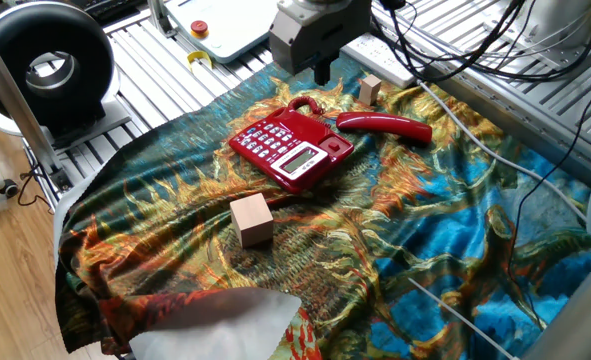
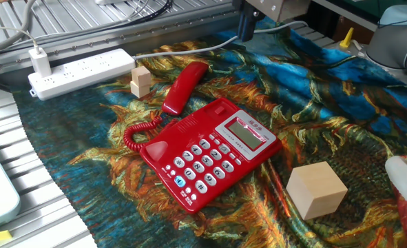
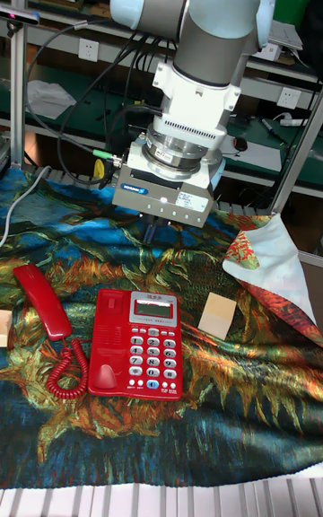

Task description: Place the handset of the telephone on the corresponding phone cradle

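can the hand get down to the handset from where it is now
Probably yes. The handset lies off the telephone on the cloth with its top uncovered. The hand hangs above the cloth next to it, holding nothing. Only a small wooden block sits near one end, apart from it.

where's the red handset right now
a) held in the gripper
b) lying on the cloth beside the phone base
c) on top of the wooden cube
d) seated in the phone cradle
b: the handset lies on the patterned cloth next to the telephone, off the phone cradle, only its coiled cord linking them.
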Controlling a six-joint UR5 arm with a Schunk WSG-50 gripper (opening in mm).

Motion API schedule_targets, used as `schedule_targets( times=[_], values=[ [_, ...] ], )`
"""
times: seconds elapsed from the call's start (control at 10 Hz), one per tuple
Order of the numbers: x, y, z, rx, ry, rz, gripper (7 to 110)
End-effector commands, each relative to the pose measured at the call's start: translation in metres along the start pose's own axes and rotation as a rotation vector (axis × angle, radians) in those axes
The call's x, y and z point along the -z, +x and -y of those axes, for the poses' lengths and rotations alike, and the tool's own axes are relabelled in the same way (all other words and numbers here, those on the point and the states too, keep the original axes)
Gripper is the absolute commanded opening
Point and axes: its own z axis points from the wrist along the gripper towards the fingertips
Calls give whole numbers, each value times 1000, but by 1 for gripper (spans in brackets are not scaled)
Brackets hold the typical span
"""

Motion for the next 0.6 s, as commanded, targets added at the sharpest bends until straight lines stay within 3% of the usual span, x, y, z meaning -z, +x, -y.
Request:
schedule_targets(
  times=[0.0,0.3,0.5],
  values=[
    [14,10,-10,-63,-39,-46,7],
    [14,4,2,-24,24,-49,7],
    [15,7,-2,-48,0,-64,7]
  ],
)
